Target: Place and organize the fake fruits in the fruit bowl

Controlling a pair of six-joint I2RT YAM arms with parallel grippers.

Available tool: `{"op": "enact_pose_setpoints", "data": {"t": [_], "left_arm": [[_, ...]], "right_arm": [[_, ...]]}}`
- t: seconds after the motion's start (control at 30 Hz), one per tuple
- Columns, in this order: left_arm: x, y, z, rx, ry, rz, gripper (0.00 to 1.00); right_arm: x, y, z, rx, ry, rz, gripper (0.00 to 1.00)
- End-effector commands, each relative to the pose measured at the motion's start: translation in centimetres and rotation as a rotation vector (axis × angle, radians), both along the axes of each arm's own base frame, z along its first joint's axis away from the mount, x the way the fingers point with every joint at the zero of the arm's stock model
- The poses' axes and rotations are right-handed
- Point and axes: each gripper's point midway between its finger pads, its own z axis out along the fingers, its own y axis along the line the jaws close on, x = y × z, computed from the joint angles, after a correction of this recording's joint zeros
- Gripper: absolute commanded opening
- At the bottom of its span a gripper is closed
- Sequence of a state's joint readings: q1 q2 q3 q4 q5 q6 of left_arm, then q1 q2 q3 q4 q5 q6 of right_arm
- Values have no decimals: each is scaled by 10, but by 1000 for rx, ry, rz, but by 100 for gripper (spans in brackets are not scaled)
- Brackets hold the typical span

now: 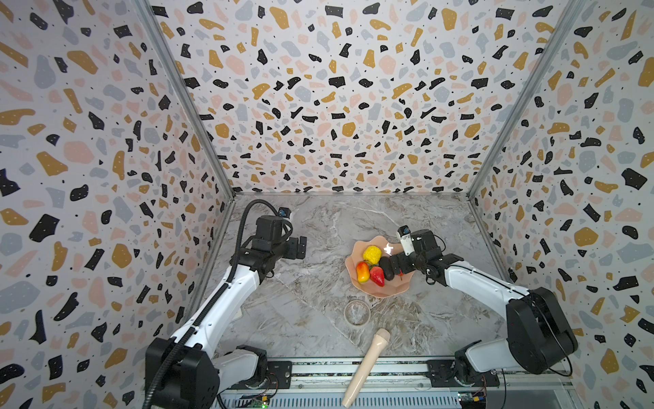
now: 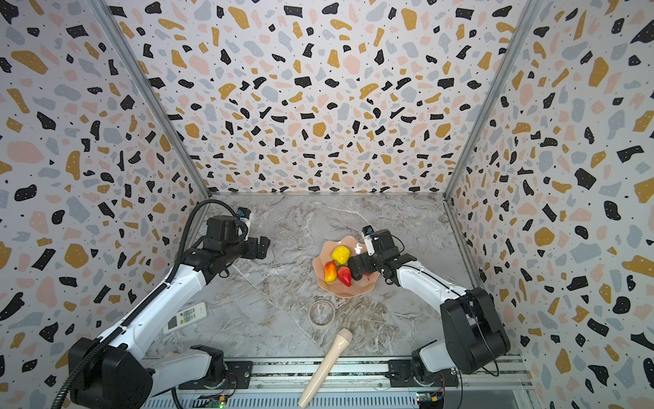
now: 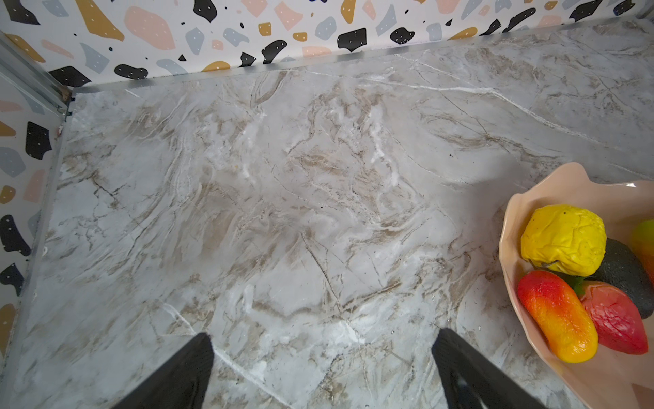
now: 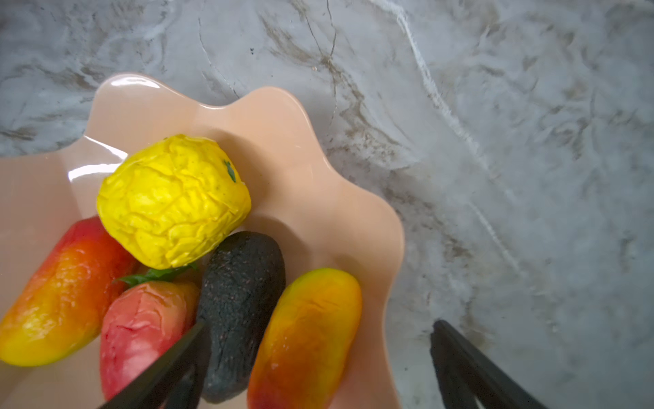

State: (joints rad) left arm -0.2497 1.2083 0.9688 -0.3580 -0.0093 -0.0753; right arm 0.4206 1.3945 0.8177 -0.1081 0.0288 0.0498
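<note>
Marble tabletop (image 1: pixel 318 230); five fruits (image 1: pixel 377 276) sit in the pink bowl (image 4: pixel 300 141). Right gripper (image 4: pixel 320 327) fingers spread wide, one mango (image 4: pixel 304 347) loose between them. Left gripper (image 3: pixel 323 334) wide, empty. Fruits judged light, slick; grip mid-body.

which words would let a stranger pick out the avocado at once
Find the peach-pink scalloped fruit bowl right of centre on the marble table. Inside it, the avocado lies against the yellow lemon, between the strawberry and a mango. It is the only dark, blackish fruit; the rest are bright.
</note>
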Motion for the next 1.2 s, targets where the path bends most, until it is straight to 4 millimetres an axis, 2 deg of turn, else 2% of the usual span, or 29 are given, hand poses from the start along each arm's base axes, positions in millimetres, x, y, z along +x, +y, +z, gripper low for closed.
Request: {"op": "enact_pose_setpoints", "data": {"t": [0.0,0.1,0.17,0.2,0.3,0.4,0.53,0.63,0.67,0.77,0.87,0.97,1.07,1.1,1.17], "left_arm": [[25,-1,40,-53,-149,53,100],[40,8,65,-101,-277,141,99],[46,24,76,-97,-366,240,100],[47,32,78,-87,-400,283,100],[45,55,73,-38,-502,387,100],[40,69,57,-2,-580,453,100],[40,80,20,-5,-600,500,100],[46,83,-15,-1,-544,512,100],[48,84,-23,2,-530,516,100],[54,85,-24,31,-511,509,100],[50,89,-21,44,-559,518,100],[36,100,-32,65,-589,557,100],[20,110,-47,21,-651,599,100],[19,110,-41,17,-686,595,100],[28,106,-43,46,-649,573,100]], "right_arm": [[22,-19,55,45,-181,-52,99],[39,-59,95,116,-356,-173,99],[46,-94,122,171,-503,-278,99],[47,-109,128,179,-556,-321,99],[48,-150,132,147,-668,-451,99],[45,-172,115,65,-712,-517,99],[30,-176,91,39,-764,-517,99],[22,-174,67,59,-736,-510,99],[22,-172,65,56,-718,-510,99],[21,-167,64,55,-716,-480,99],[22,-161,61,58,-692,-452,99],[18,-154,55,67,-669,-432,99],[9,-154,31,91,-643,-445,99],[7,-155,30,93,-673,-452,99],[12,-153,29,106,-666,-434,99]]}}
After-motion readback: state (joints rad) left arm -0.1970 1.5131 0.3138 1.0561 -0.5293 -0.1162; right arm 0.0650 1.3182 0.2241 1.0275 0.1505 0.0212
